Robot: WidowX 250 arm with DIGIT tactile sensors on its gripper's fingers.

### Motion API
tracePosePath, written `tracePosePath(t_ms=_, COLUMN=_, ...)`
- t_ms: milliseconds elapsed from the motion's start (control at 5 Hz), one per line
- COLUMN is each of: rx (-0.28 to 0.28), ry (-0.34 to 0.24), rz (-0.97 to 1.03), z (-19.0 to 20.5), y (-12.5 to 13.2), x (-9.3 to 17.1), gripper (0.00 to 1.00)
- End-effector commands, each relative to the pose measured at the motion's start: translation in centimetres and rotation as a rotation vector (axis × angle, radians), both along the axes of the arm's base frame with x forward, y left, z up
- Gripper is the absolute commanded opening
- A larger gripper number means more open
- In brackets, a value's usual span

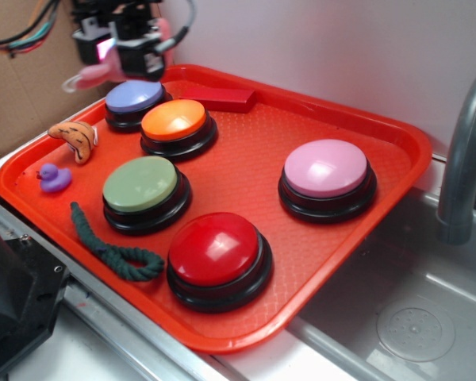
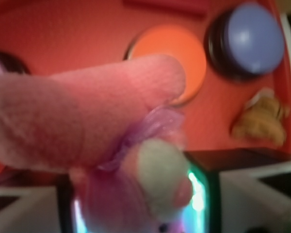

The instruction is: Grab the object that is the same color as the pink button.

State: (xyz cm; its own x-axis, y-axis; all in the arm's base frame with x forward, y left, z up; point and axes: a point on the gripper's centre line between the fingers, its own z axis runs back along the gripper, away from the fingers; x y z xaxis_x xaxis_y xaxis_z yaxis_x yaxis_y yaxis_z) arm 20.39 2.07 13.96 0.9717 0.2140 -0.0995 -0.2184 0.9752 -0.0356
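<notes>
In the exterior view, the end effector [image 1: 127,49], a black blocky assembly, hangs above the far left corner of a glossy red plastic tray [image 1: 381,135] with a raised rim. A soft pink plush toy [image 1: 91,75] is clamped in it and lifted clear of the tray, its rounded body poking out to the left, above and beside the lavender-blue dome button [image 1: 133,97]. The pink button [image 1: 326,168], a smooth light pink dome on a black base, sits on the right side of the tray, well apart from the toy. Further domed buttons on black bases are orange [image 1: 173,120], matte green [image 1: 140,183] and shiny red [image 1: 214,248]. An orange-brown plush toy [image 1: 75,139] and a small purple duck [image 1: 54,178] lie near the left rim, and a twisted dark green rope [image 1: 111,248] curls at the near edge. A flat dark red block [image 1: 218,98] rests at the far side. The tray overhangs a grey sink [image 1: 412,309] with a curved grey faucet [image 1: 464,159]. In the wrist view, the pink plush fills the frame, blurred: fuzzy fabric, a whitish face patch and a purplish fold, pressed between the end effector's fingers [image 2: 242,189], which are closed against it. Below lie the orange button, the blue button and the brown plush.
</notes>
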Motion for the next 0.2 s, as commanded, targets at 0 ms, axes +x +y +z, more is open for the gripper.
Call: tracePosePath(t_ms=0, rx=0.0, ry=-0.056, rz=0.034, z=2.14, y=-0.28, x=-0.87, gripper=0.0)
